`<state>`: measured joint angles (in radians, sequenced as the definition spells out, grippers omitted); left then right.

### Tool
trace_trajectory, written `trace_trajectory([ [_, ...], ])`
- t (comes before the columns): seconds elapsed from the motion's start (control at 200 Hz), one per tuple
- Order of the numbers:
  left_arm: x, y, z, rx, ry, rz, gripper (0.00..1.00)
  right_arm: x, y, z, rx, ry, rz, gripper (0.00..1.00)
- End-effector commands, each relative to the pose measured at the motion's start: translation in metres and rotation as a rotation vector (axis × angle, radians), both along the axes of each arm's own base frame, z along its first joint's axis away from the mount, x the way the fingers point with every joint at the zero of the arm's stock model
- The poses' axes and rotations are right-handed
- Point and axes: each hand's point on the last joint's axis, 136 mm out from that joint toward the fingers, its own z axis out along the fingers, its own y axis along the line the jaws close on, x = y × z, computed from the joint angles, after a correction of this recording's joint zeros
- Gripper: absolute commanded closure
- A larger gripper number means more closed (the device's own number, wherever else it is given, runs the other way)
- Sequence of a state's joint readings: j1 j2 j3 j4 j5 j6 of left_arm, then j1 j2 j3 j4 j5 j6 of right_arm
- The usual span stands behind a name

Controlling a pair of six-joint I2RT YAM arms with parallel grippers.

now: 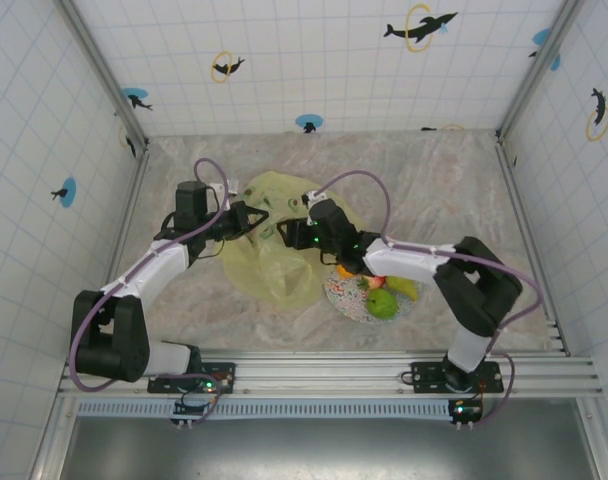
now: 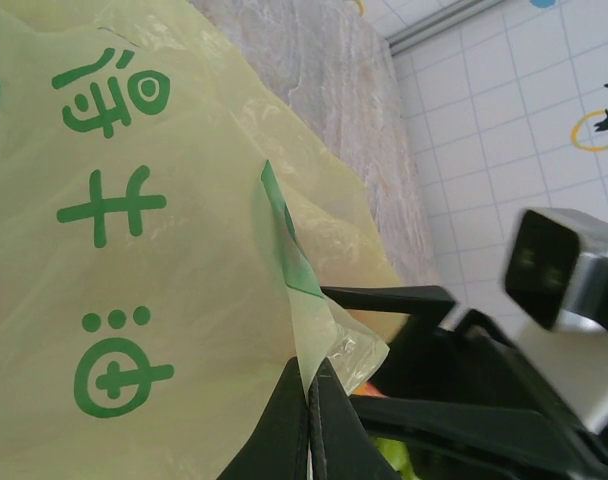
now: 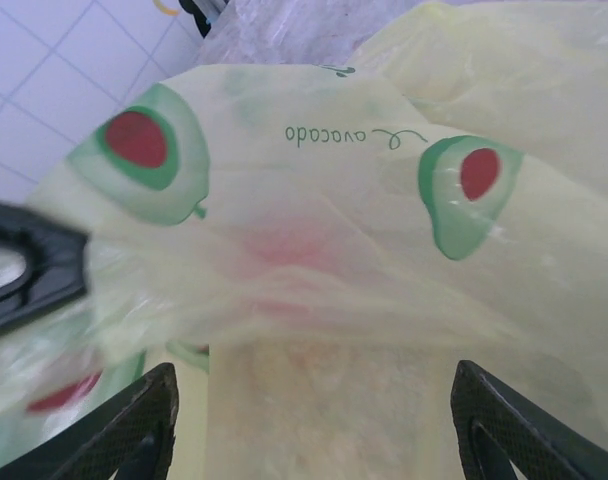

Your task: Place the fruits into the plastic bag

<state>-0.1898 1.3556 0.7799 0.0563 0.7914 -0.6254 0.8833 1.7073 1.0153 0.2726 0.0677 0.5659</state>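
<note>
Tiled walls (image 1: 44,120) all round and a marbled table (image 1: 464,190) underneath. I'm seeing the yellow-green plastic bag (image 1: 274,265) lying mid-frame in the top view. My left gripper (image 1: 256,217) is pinching the bag's upper edge, jaws pressed together on it. The right gripper (image 1: 287,232) is hovering just beside it, fingers spread wide. The fruits (image 1: 381,305) are sitting on the speckled plate (image 1: 336,292), lower right of the bag.

A robot lab enclosure: gridded white walls (image 1: 314,70) with dolphin stickers (image 1: 420,25), marbled tabletop (image 1: 434,190), aluminium mounting rail (image 1: 324,372).
</note>
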Motion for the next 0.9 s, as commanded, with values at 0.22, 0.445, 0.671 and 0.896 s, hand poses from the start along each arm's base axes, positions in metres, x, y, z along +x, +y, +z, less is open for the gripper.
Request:
trace_trajectory([
  [0.22,0.005,0.01,-0.004,0.048,-0.016,0.035,1.0,-0.037,-0.068,0.017,-0.371,-0.09,0.131,0.27],
  [0.445,0.007,0.012,-0.005,0.056,-0.014,0.043,1.0,-0.064,-0.142,0.025,-0.525,-0.086,0.03,0.23],
  [0.671,0.008,0.014,-0.006,0.062,-0.016,0.048,1.0,-0.115,-0.205,-0.009,-0.632,0.131,-0.072,0.21],
  [0.896,0.008,0.014,-0.005,0.057,-0.015,0.044,1.0,-0.143,-0.214,-0.033,-0.627,0.207,-0.091,0.15],
])
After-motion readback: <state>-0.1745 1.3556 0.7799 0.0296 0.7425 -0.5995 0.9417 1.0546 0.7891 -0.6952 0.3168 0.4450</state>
